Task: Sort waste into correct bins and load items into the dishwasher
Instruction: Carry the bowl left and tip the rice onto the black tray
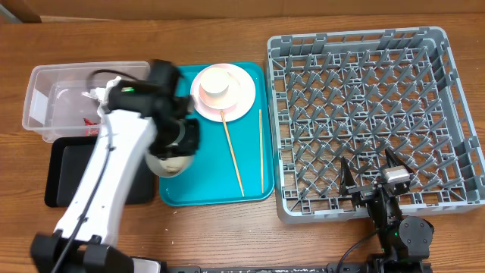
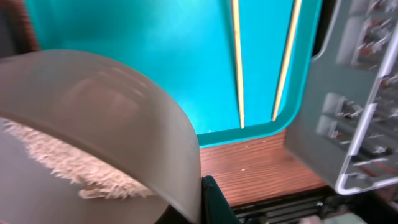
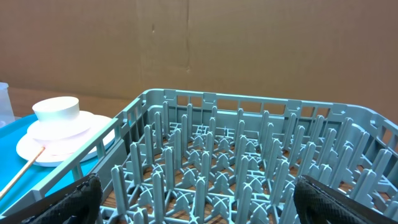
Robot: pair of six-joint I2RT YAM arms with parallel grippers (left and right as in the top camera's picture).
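Note:
My left gripper [image 1: 179, 141] is shut on the rim of a whitish bowl [image 1: 170, 160] over the left part of the teal tray [image 1: 212, 186]. In the left wrist view the bowl wall [image 2: 106, 112] fills the left half, with rice-like scraps [image 2: 62, 163] inside and one dark finger [image 2: 215, 200] pressed against its outside. Two chopsticks [image 1: 233, 152] [image 1: 261, 150] lie on the tray. The pink plate [image 1: 241, 95] carries a white cup [image 1: 217, 82]. My right gripper [image 1: 372, 179] stands open over the front edge of the grey dish rack [image 1: 364, 45].
A clear tub [image 1: 45, 80] at the far left holds a red packet [image 1: 92, 121]. A black tray [image 1: 72, 174] lies in front of it, beside the teal tray. The white left arm [image 1: 102, 189] crosses above the black tray.

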